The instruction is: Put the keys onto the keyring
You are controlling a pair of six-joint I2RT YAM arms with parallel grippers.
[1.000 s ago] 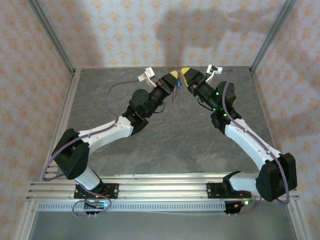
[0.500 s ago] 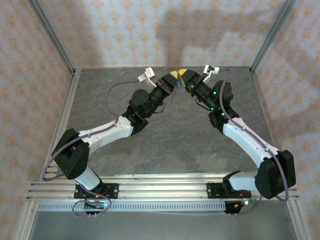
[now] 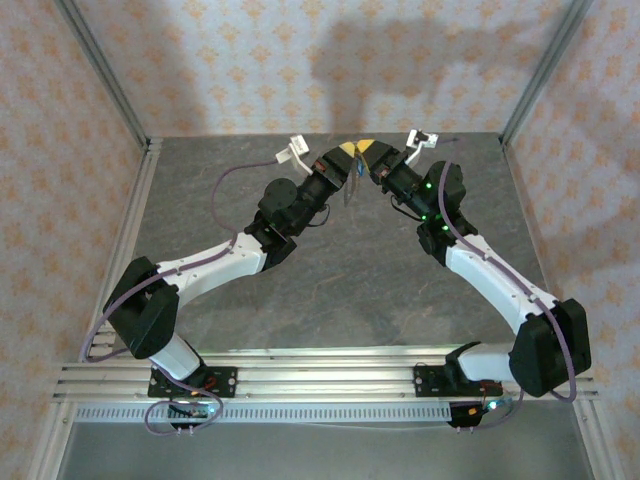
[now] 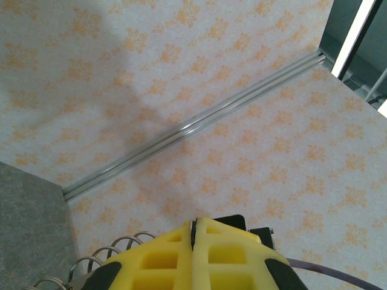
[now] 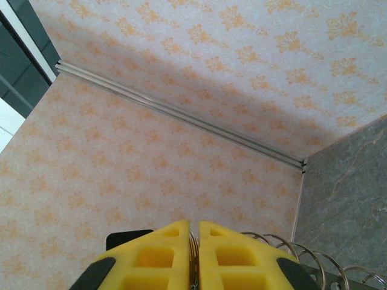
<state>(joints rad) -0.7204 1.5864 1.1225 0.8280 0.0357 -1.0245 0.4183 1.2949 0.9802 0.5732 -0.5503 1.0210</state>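
Note:
Both arms are raised over the far middle of the table, their yellow tips meeting. My left gripper (image 3: 349, 152) (image 4: 195, 225) is shut, a thin dark edge pinched between its fingers. The key (image 3: 356, 170) shows as a small blue head just under those tips. From there the keyring (image 3: 348, 190) hangs down as a thin pale strand. My right gripper (image 3: 367, 150) (image 5: 193, 229) faces the left one, nearly touching it. Its fingers are closed on thin metal loops of the keyring (image 5: 193, 257), with only a narrow slit left between them.
The grey tabletop (image 3: 340, 280) lies well below both grippers. Patterned walls (image 3: 300, 60) and aluminium frame posts (image 3: 100, 70) close in the back and sides. A wire coil (image 4: 97, 266) (image 5: 302, 254) sits beside each gripper's fingers.
My right gripper has moved slightly left up to the left gripper's tips and closed its fingers. The left arm, the key and the hanging strand have stayed put.

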